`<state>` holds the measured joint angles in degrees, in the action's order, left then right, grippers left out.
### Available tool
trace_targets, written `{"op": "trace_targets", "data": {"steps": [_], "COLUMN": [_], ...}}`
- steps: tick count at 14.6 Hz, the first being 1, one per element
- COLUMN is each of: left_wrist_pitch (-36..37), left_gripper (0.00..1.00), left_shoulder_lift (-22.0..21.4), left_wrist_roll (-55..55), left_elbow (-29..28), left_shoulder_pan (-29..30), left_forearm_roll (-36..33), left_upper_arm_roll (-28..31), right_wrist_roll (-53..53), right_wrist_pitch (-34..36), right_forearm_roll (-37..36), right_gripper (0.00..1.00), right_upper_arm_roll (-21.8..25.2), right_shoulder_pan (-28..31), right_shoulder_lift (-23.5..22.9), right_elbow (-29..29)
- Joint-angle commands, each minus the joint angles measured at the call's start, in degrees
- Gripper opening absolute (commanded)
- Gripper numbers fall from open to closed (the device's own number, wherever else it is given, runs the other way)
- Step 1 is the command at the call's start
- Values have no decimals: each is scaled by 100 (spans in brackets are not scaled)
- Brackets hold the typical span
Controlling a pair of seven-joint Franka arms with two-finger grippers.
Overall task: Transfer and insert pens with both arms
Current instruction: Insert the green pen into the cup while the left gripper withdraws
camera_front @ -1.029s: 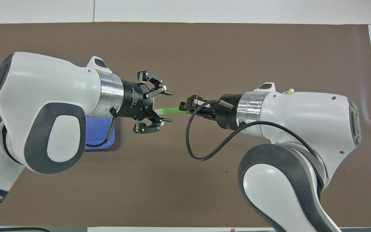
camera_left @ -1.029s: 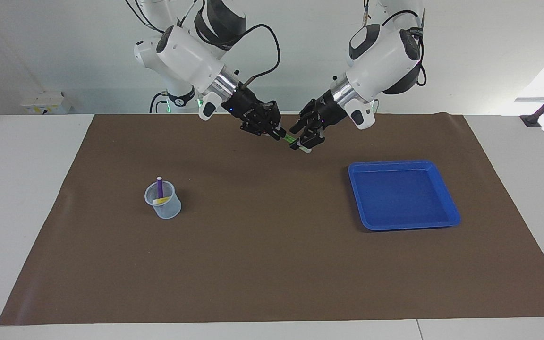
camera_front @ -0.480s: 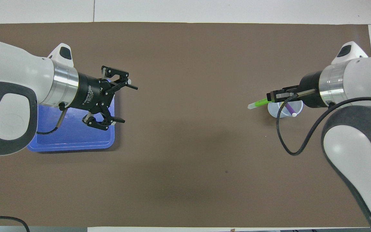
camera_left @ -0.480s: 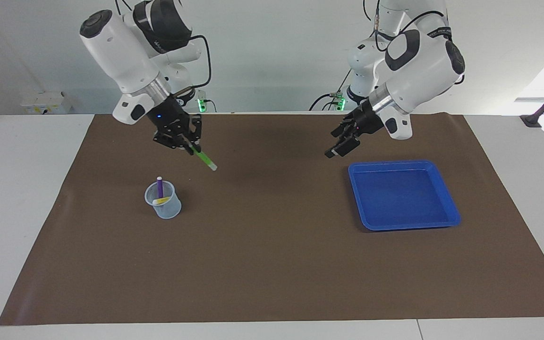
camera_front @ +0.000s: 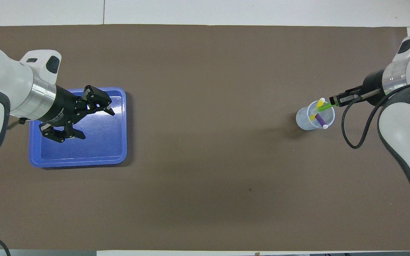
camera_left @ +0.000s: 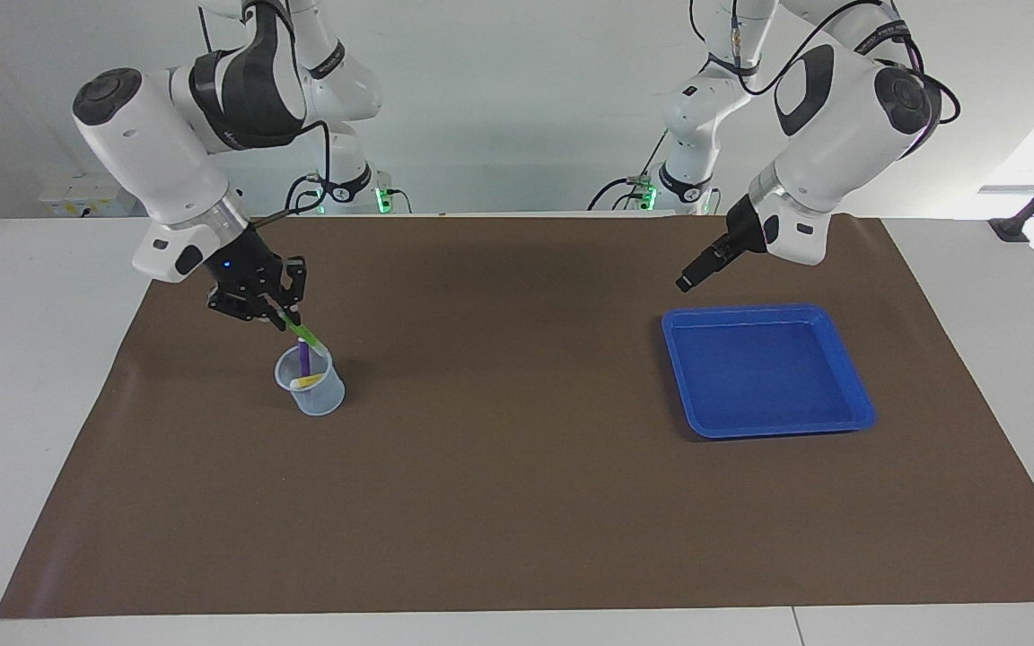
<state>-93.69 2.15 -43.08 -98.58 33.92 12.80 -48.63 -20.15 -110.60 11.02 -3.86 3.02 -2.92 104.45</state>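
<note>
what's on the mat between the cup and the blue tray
Nothing: in both views only bare brown mat lies between the cup and the tray.

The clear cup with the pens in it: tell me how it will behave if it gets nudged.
The clear cup looks thin, so probably light and easy to slide on the brown mat. It is narrower at its base, and the purple pen and yellow pen lean on its rim, so it may tip. The right hand, lowering the green pen, could knock it.
</note>
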Motion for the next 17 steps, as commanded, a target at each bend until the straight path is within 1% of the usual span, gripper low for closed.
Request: {"op": "trace_targets", "data": {"steps": [1,3,5,6,7,8,9,10,11,12,13,15,16,17], "left_wrist_pitch": [788,1263,1493,1633,1809,1967,2082,2161,2197,2180,2153,2145,2118,2100], "left_gripper": [100,100,100,100,100,100,100,100,100,100,100,100,100,100], "left_shoulder_lift": [399,488,480,471,471,453,410,357,182,-20,-204,-591,-767,-786], "left_wrist_roll": [597,1009,1318,1450,1547,1704,1906,2108,2389,2705,3073,3812,4068,4131], "left_elbow": [750,1129,1297,1367,1533,1683,1798,1868,1869,1843,1799,1458,1221,1106], "left_shoulder_pan": [-17,-52,-87,-279,-559,-1032,-1619,-2139,-2657,-3002,-3344,-4021,-4173,-4183], "left_forearm_roll": [-750,-1112,-1210,-1358,-1551,-1570,-1571,-1544,-1518,-1457,-1387,-1351,-1351,-1342], "left_upper_arm_roll": [-6,-24,11,89,308,788,1446,2070,2668,3083,3531,4428,4658,4713], "right_wrist_roll": [-226,-402,-446,-499,-508,-508,-508,-508,-508,-499,-490,-447,-438,-438], "right_wrist_pitch": [-268,-418,-488,-610,-742,-743,-709,-682,-664,-647,-621,-472,-340,-148], "right_forearm_roll": [-135,-179,-197,-205,-205,-232,-328,-424,-443,-443,-443,-460,-460,-460], "right_gripper": [0,0,0,0,0,0,0,13,40,66,100,100,100,100], "right_upper_arm_roll": [-71,-71,-71,-71,-62,-62,-62,-62,-62,-62,-62,-54,-54,-54], "right_shoulder_pan": [102,111,102,111,111,111,111,137,189,216,225,225,234,251], "right_shoulder_lift": [37,-50,-25,10,37,89,99,99,107,107,99,64,37,37], "right_elbow": [259,286,452,618,768,848,857,857,857,857,814,691,560,402]}}
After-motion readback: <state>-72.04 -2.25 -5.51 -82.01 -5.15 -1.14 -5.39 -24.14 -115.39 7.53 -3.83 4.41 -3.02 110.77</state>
